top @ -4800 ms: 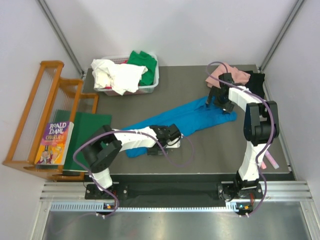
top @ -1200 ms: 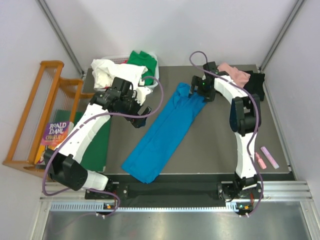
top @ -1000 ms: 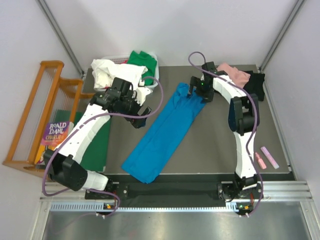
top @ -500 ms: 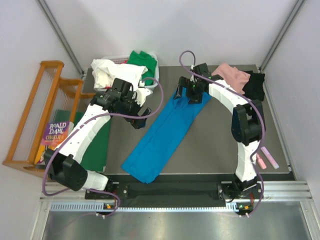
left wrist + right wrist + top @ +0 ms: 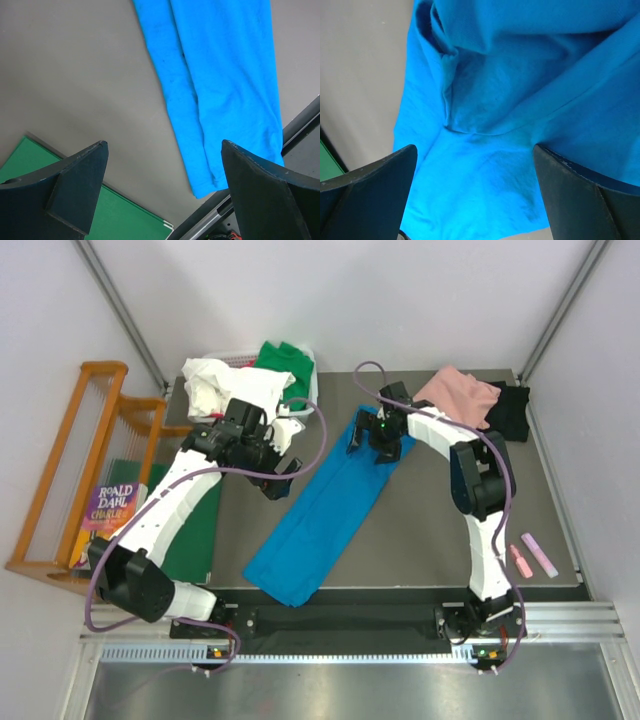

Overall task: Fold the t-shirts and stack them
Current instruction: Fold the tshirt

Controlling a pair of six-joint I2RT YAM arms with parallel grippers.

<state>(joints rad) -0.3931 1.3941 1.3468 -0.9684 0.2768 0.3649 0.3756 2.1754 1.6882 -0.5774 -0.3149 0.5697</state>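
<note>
Where the blue t-shirt (image 5: 325, 510) lies: on the grey table (image 5: 430, 530), in a long narrow strip running diagonally from the far middle to the near edge. Its near end reaches the table's front rim.
Far end of the strip: bunched and creased, directly under the right gripper (image 5: 373, 445).
Right gripper fingers: spread wide, one on each side of the rumpled blue cloth (image 5: 520, 75), with nothing pinched. Whether the tips touch the cloth cannot be told.
Left gripper (image 5: 278, 472): raised over bare table just left of the strip. Its wrist view looks down on the shirt's near half (image 5: 220, 75).
Left gripper fingers: wide apart, with nothing between them.
Pink t-shirt (image 5: 458, 395): crumpled at the far right of the table, touching a black t-shirt (image 5: 510, 410) in the corner.
White t-shirt (image 5: 230, 390): heaped in a white basket (image 5: 311, 375) at the far left, beside a green t-shirt (image 5: 283, 365).
Green board (image 5: 195, 530): flat, just beside the table's left edge, and in the left wrist view (image 5: 30, 165) too.
Book (image 5: 105, 520): a Roald Dahl paperback propped in the wooden frame.
Wooden frame (image 5: 100, 375): left of the board, against the wall.
Pink markers (image 5: 530, 558): two, near the table's right front corner, well apart from the shirts.
</note>
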